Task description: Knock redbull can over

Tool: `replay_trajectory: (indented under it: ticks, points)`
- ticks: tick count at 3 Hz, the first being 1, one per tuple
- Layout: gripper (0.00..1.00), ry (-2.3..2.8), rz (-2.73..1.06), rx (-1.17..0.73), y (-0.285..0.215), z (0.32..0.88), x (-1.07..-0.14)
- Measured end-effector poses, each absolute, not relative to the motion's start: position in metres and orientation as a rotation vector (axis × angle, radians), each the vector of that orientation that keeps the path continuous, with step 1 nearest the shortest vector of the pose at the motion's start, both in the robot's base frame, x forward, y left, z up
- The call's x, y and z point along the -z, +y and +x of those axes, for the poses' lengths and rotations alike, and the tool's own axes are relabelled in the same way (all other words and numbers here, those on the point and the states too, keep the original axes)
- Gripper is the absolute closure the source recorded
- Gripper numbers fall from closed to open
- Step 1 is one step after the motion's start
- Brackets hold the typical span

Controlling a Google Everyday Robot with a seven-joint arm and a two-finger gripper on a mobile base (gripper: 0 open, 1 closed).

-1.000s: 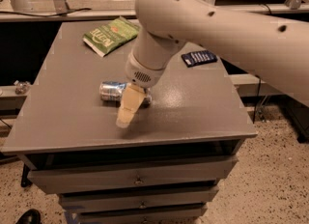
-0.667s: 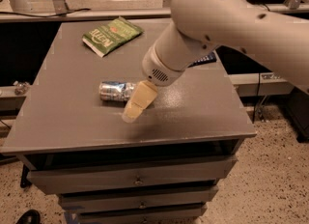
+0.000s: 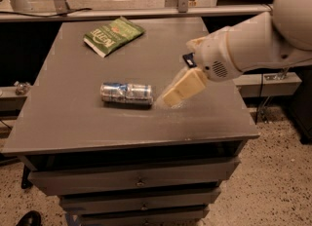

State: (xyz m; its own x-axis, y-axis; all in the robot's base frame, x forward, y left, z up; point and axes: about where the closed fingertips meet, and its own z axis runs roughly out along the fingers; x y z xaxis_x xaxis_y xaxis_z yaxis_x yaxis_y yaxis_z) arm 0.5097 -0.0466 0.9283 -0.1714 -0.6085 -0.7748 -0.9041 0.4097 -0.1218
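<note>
The redbull can (image 3: 126, 93) lies on its side on the grey table top (image 3: 73, 122), left of centre, its long axis running left to right. My gripper (image 3: 171, 97) hangs well above the table, a short way to the right of the can's right end and apart from it. Its cream-coloured fingers (image 3: 184, 86) point down and to the left. The white arm (image 3: 253, 40) reaches in from the upper right.
A green snack bag (image 3: 113, 36) lies flat at the table's back left. A small dark blue object (image 3: 188, 60) shows at the back right, mostly hidden by the arm. Drawers (image 3: 139, 181) sit below the table top. The floor lies to the right.
The arm has swung to the right and the gripper has pulled away from the can to its right side. The can still lies on its side.
</note>
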Motion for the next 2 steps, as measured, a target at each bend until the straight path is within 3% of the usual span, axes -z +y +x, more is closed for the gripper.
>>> replay_trajectory:
  ticks: [2]
  points:
    - [0.00, 1.742, -1.168, -0.586, -0.089, 0.481, -0.962]
